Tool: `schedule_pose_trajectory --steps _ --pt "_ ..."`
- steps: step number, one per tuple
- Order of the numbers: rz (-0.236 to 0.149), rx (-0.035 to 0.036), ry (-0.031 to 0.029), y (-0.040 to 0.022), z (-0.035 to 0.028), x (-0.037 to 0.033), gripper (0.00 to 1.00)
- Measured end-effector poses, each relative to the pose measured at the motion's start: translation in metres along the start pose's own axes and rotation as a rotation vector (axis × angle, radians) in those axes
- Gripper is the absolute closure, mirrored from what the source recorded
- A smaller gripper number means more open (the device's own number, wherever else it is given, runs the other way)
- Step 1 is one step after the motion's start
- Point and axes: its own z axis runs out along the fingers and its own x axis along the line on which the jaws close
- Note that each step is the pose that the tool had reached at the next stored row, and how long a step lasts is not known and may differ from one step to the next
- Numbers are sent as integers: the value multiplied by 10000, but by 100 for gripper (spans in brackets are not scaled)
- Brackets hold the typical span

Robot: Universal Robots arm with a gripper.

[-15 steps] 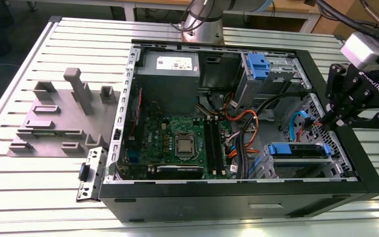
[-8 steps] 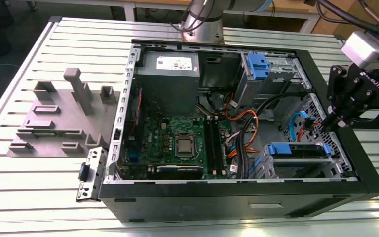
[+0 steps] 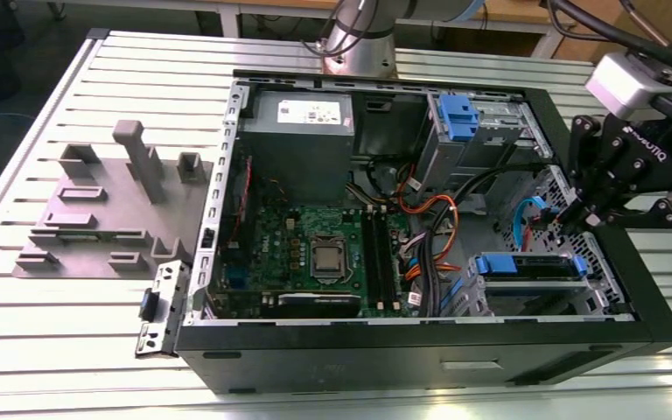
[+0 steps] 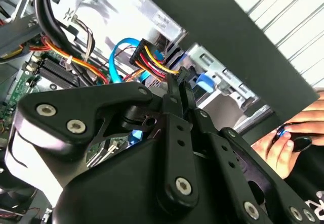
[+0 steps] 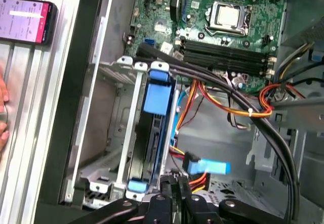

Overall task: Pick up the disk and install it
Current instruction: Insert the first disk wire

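Note:
The disk (image 3: 530,264) sits edge-up in the drive cage at the case's near corner on the exterior view's right, with its blue carrier frame showing on top. In the first wrist view the disk (image 5: 153,128) stands in that metal cage, its blue handle uppermost. My gripper (image 3: 579,219) hangs just behind the cage, over the case's wall on the exterior view's right. Its black fingers (image 4: 174,95) are nearly closed, most likely on something small. The gripper tips (image 5: 174,182) sit beside the red-yellow power plug (image 5: 195,176) and blue data cable (image 5: 211,167), close to the disk's end.
The open case (image 3: 430,337) holds a motherboard (image 3: 312,245), a grey power supply (image 3: 301,122), a second blue bracket (image 3: 458,118) and loose cables (image 3: 430,210). A grey fixture (image 3: 102,206) lies at the exterior view's left. A phone (image 5: 28,19) and a person's hand (image 4: 276,145) are beside the case.

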Motion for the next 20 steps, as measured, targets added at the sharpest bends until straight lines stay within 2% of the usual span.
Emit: schedule_pose_trajectory --steps 4,6,7,9,11,12,18,20 --pt "-3 53 2 45 13 57 83" --pt "-7 101 -28 59 24 85 83" --pt "-7 150 -59 64 28 92 83" --pt "-2 304 -87 87 32 94 83" --pt "6 489 -92 127 37 91 83" --pt "9 542 -87 144 40 92 83" --pt "13 654 -77 198 68 159 83" --pt "18 723 -76 212 82 170 83"
